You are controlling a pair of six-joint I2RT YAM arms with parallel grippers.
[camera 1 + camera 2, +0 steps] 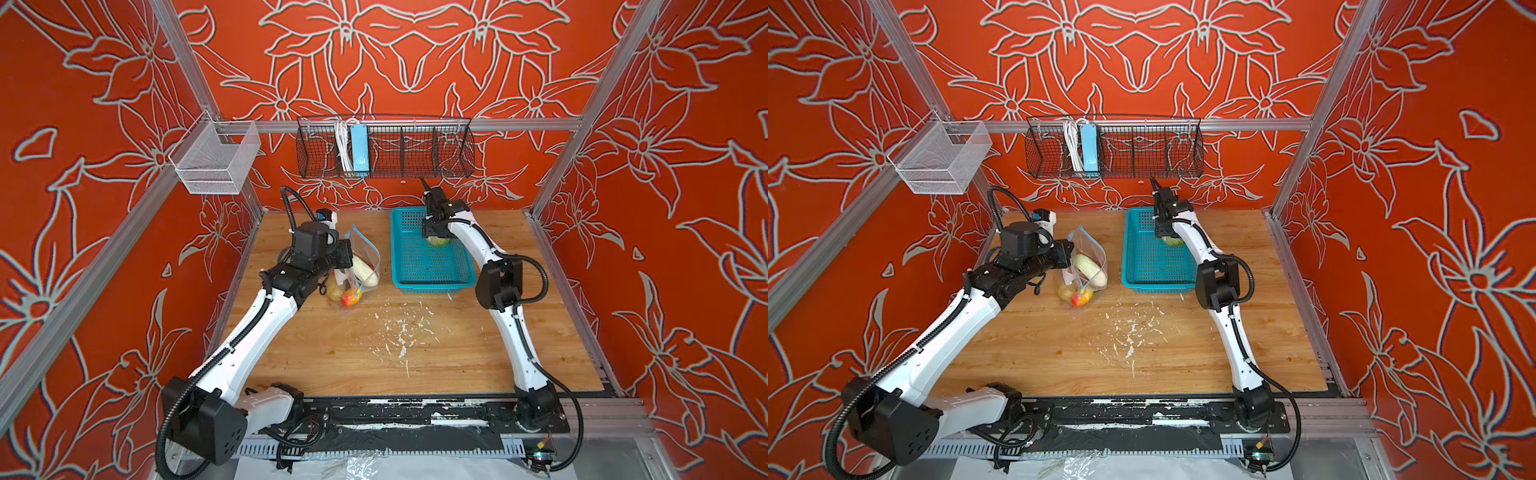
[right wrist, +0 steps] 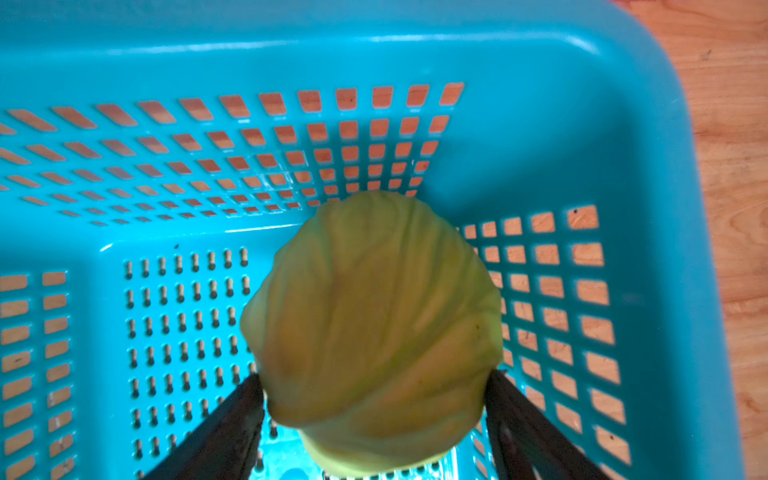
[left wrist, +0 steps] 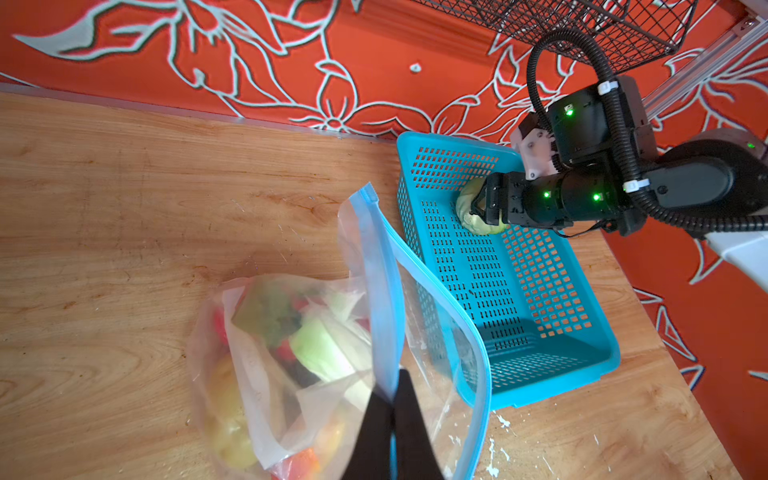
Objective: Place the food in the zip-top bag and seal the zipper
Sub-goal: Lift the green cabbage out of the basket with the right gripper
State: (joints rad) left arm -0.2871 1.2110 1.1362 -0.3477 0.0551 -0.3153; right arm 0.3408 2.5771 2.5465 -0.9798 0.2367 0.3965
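The clear zip-top bag (image 1: 368,259) (image 1: 1096,253) (image 3: 440,374) stands on the wooden table, mouth gaping toward the basket. Inside lie a pale cucumber (image 1: 365,270) (image 3: 320,349), a yellow potato (image 1: 334,291) and an orange-red fruit (image 1: 350,297). My left gripper (image 3: 392,386) is shut on the bag's near lip, pinching the blue zipper (image 3: 384,291). In the teal basket (image 1: 434,286) (image 2: 644,124), my right gripper (image 2: 374,376) (image 3: 482,203) straddles the green cabbage (image 2: 374,324) (image 1: 438,242) (image 1: 1173,242). Both fingers touch its sides.
A black wire basket (image 1: 386,149) hangs on the rail at the back, and a white mesh basket on the rail at the left. White flecks (image 1: 399,332) are scattered over the table in front of the bag and basket. Red patterned walls close in three sides.
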